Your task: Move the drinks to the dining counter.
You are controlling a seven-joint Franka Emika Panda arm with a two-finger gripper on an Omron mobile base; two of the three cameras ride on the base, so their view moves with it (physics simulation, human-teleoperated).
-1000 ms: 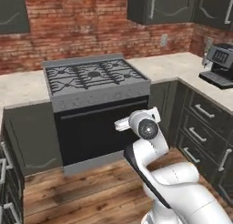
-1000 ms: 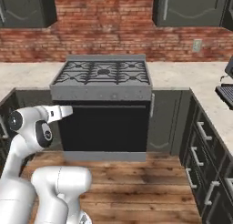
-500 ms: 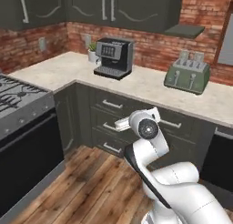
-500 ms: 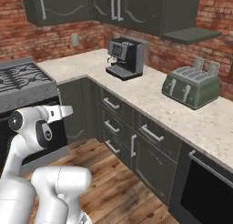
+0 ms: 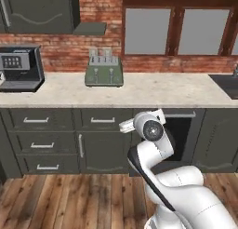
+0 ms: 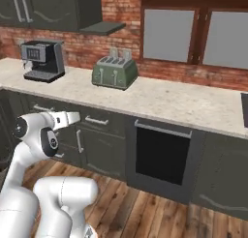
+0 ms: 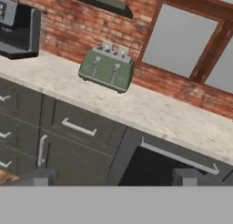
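Note:
The drinks and the dining counter are out of view. My arm is folded close over the base, and the hand is held at about drawer height in front of a wall counter (image 5: 153, 90). In the hand view my gripper (image 7: 114, 177) is open: its two dark fingertips (image 7: 43, 176) stand far apart with nothing between them. It points at the dark cabinet fronts below the counter. The white hand (image 6: 65, 119) also juts out from the arm in the right base view.
A green toaster (image 5: 104, 70) stands on the speckled counter left of a window (image 5: 176, 30). A black coffee machine (image 5: 18, 69) sits to its left. Dark drawers (image 5: 42, 144) and a black built-in appliance front (image 6: 162, 157) line the base. A sink edge (image 5: 228, 81) shows far right. The floor (image 5: 69, 200) is wood.
The whole picture has swung: the base turned right, so the stove left the frame and the coffee machine and toaster slid left. The gripper stayed open with the arm folded.

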